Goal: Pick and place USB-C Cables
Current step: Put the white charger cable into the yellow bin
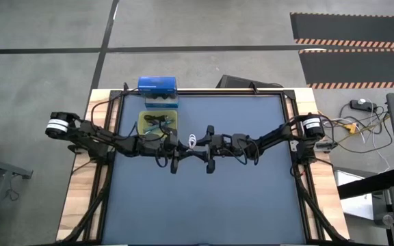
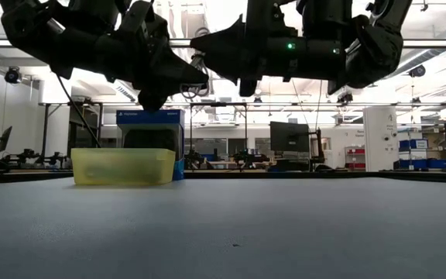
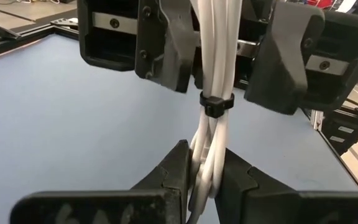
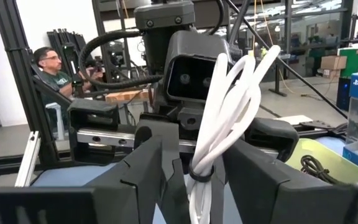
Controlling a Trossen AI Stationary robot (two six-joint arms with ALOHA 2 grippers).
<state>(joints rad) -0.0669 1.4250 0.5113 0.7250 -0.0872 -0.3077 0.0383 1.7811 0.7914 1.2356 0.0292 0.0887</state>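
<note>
A white USB-C cable (image 1: 193, 141), bundled by a black tie (image 3: 216, 104), stands between my two grippers above the middle of the table. My left gripper (image 3: 205, 163) is shut on one end of it. My right gripper (image 4: 201, 163) faces it from the table's right and is opening around the other part of the bundle. Both are well above the tabletop (image 2: 231, 225). Dark cables (image 1: 157, 121) lie in the yellow bin (image 1: 142, 116) at the far left; one black coil shows in the right wrist view (image 4: 316, 167). My left gripper pinches the bundle's lower part (image 3: 202, 155) between its two fingers, just short of the black tie. The fingers come level from the table's left and lie across the upright bundle. The cable is clear of the table. My right gripper has the bundle's strands (image 3: 213, 56) between its two fingers (image 3: 166, 50), beyond the tie as seen from the left wrist. The fingers come level from the table's right, across the upright bundle. The loops (image 4: 241, 87) stick up above the fingers.
The yellow bin (image 2: 122, 166) stands at the table's far left, with a blue box (image 1: 157, 86) right behind it. The dark mat (image 1: 204, 205) spreads out on the near side. A person (image 4: 51, 71) sits beyond the table.
</note>
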